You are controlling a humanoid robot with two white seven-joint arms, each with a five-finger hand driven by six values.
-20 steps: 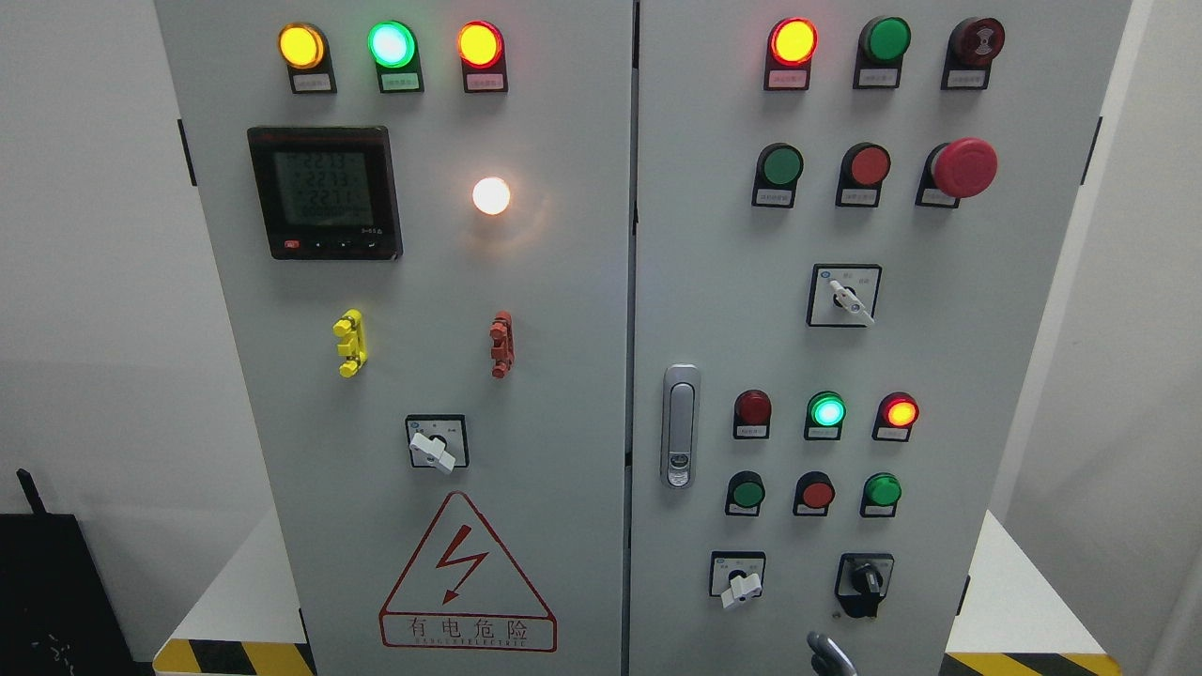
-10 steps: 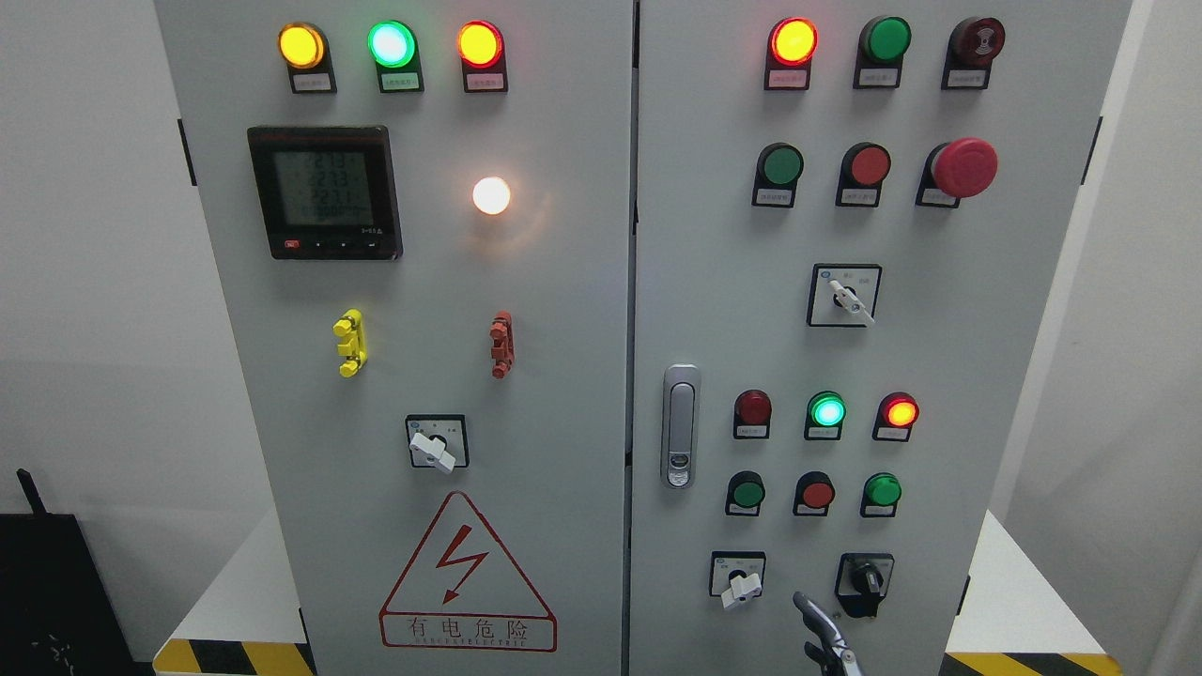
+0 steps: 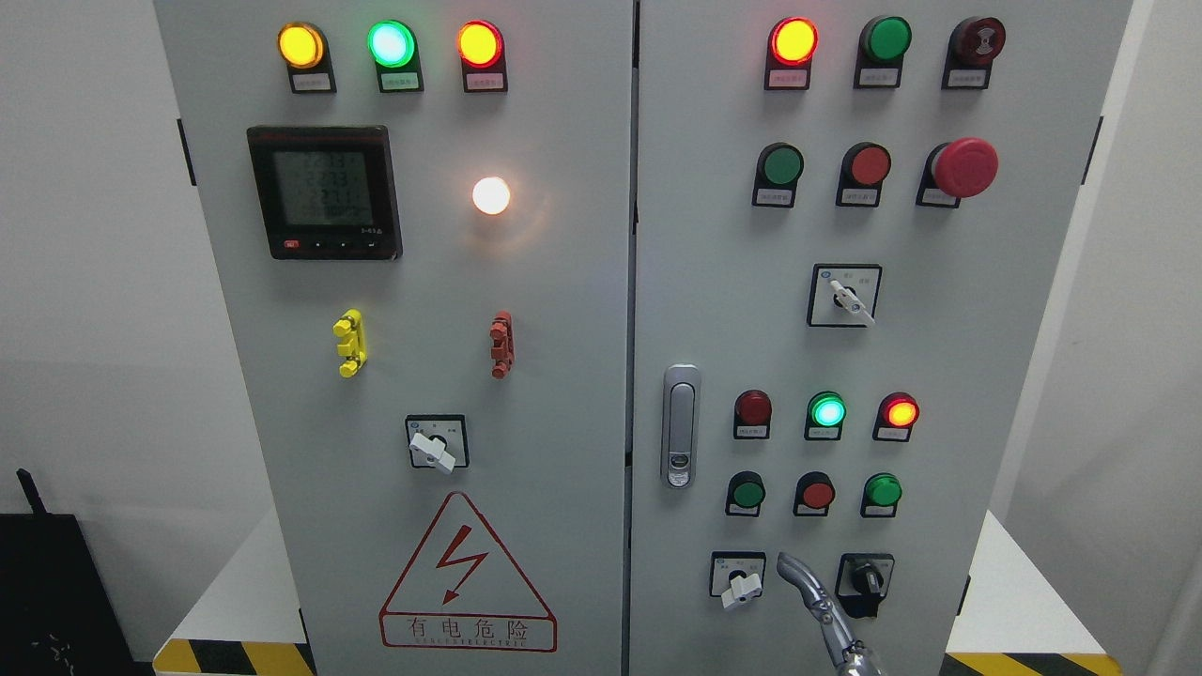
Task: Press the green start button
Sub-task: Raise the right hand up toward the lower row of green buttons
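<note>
Green start button (image 3: pixel 748 491) untouched — right hand's fingers (image 3: pixel 796 573) extended below it.

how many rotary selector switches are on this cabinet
4. One on the left door above the warning triangle; one mid right door; two along the bottom of the right door, a white-handled one and a black-handled one. Any lower down would be out of view.

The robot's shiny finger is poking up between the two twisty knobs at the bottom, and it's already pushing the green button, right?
Not quite. In the head view the finger does rise between the white-handled knob and the black knob, but its tip stops below the row of buttons; it touches no green button yet.
</note>
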